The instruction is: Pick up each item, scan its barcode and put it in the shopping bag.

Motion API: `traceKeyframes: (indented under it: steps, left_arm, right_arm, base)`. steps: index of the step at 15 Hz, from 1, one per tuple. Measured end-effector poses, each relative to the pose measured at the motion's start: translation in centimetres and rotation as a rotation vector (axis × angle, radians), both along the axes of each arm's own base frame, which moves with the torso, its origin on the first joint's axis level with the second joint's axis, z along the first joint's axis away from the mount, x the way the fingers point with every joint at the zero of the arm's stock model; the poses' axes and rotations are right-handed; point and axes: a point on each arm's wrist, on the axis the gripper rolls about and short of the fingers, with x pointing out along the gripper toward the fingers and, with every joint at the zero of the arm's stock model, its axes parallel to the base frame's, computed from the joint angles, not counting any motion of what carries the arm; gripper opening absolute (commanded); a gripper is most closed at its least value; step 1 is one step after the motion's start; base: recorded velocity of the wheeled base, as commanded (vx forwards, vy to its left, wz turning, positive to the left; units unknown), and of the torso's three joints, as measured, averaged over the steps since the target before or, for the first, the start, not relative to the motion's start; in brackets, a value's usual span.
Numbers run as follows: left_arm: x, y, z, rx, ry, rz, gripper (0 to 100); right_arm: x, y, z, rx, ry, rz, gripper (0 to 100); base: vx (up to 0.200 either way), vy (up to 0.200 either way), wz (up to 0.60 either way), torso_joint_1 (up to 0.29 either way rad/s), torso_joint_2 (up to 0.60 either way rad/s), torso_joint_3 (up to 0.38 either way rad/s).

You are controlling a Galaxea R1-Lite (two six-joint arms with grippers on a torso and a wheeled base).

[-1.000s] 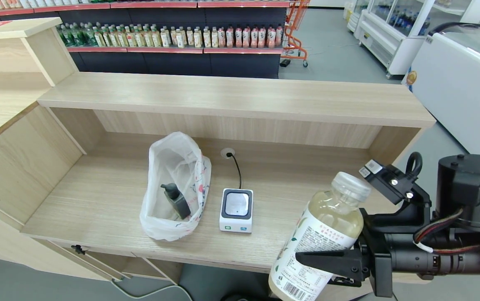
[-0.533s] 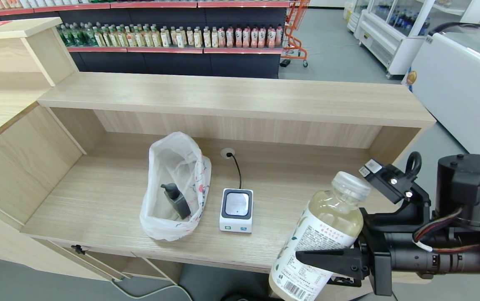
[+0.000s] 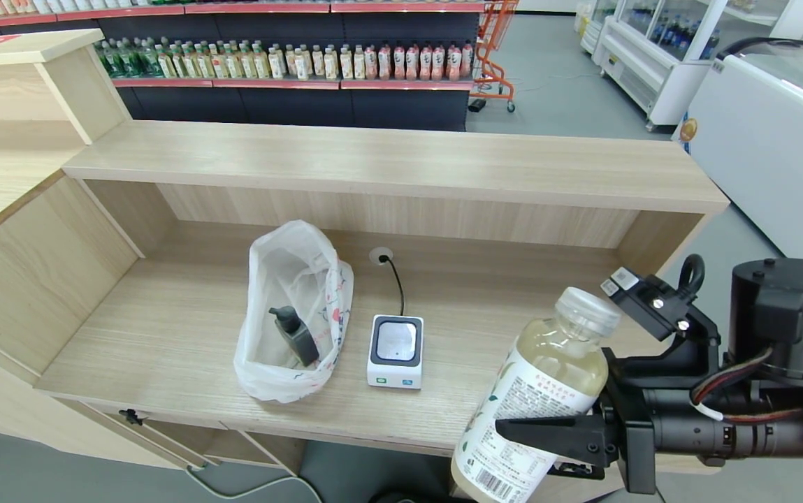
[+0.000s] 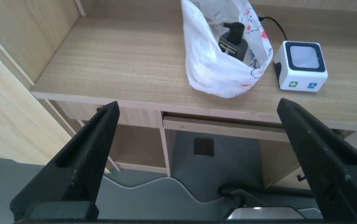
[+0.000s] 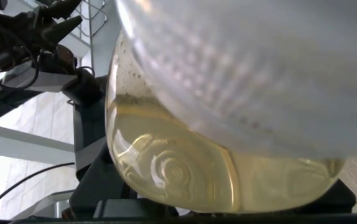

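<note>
Gripping arm [image 3: 722, 426]: right, level, right of scanner [image 3: 395, 349]; jaws clamped on bottle [image 3: 548, 384].
Bottle: clear plastic, tilted.
Left jaws: wide.

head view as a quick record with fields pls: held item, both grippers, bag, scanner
held item: drink bottle, tilted, white cap uppermost, off the front right edge of the counter
right gripper: shut on the drink bottle at its label
left gripper: open, holding nothing, in front of the counter
shopping bag: open, on the counter, left of the scanner
in bag: dark pump bottle
scanner: window facing up, nothing over it
barcode: at the drink bottle's lower end, not over the scanner
</note>
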Motion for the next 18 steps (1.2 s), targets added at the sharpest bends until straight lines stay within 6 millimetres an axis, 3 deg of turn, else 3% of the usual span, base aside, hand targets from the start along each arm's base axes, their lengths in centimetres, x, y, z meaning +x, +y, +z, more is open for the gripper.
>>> traceKeyframes:
  steps: [15,16,18]
  left_arm:
    - [0.0,0.0,0.0,0.0,0.0,0.0,100]
    - [0.0,0.0,0.0,0.0,0.0,0.0,100]
    - [0.0,0.0,0.0,0.0,0.0,0.0,100]
  right_arm:
    - [-0.2,0.2,-0.4,0.007,0.096,-0.044,0]
    - [-0.2,0.1,-0.1,0.006,0.062,-0.058,0]
    - [0.7,-1.1,0.6,-0.058,-0.165,-0.136,0]
  base:
    - [0.0,0.0,0.0,0.0,0.0,0.0]
    - [0.0,0.0,0.0,0.0,0.0,0.0]
    - [0.0,0.0,0.0,0.0,0.0,0.0]
